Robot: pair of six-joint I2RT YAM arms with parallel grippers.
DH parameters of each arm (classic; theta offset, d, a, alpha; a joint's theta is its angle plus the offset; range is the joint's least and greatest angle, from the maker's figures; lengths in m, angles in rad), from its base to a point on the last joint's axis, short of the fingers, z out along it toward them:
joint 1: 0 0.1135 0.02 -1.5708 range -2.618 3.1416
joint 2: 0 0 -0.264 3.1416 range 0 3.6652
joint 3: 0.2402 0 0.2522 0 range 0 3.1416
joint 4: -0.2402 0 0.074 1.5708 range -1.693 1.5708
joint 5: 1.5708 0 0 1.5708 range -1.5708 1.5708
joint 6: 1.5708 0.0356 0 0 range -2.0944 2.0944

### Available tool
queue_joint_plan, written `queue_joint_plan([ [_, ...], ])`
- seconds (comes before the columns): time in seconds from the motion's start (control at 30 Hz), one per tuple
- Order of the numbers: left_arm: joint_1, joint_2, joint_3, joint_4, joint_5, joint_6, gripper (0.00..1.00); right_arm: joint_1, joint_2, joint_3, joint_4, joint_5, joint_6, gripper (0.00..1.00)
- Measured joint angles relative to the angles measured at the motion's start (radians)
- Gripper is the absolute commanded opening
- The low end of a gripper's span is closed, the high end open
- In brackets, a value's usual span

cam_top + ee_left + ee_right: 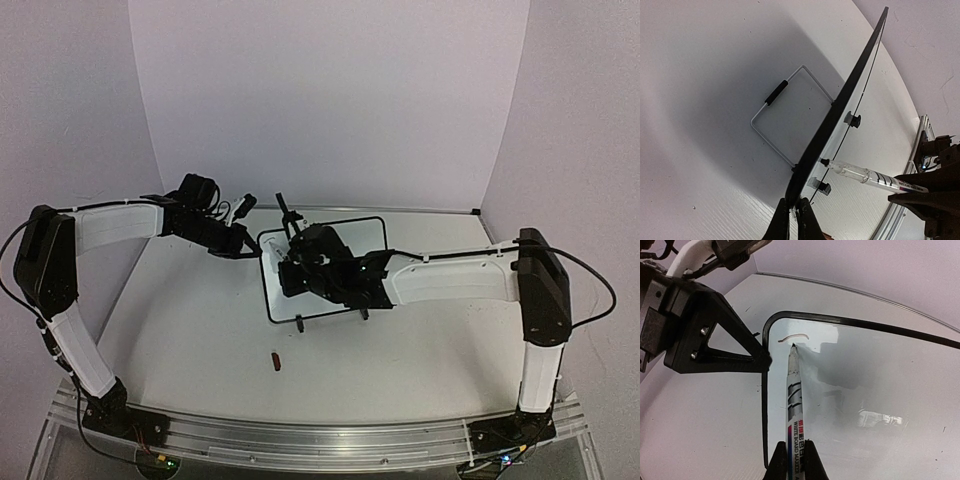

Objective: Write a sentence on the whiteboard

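Two grips — left claw (794,202) pinches whiteboard (880,380), right claw (795,447) marker (793,390).

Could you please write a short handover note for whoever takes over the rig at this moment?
Left gripper: jaws shut on the whiteboard's left edge.
Right gripper: jaws shut on the marker, tip at the board's upper left corner.
Done: one short, faint stroke beside the tip.
A small red cap lies on the table in front of the board.
Left: nearly the whole sentence.
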Motion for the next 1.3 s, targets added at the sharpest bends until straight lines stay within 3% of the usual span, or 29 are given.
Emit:
queue_joint_plan([
  [0.83, 0.0, 0.0, 0.0, 0.0, -0.007, 0.0, 0.0, 0.023, -0.009, -0.077, 0.001, -0.015, 0.025, 0.0],
  [1.3, 0.0, 0.0, 0.0, 0.0, -0.007, 0.0, 0.0, 0.023, -0.066, -0.134, 0.094, -0.037, 0.022, 0.0],
])
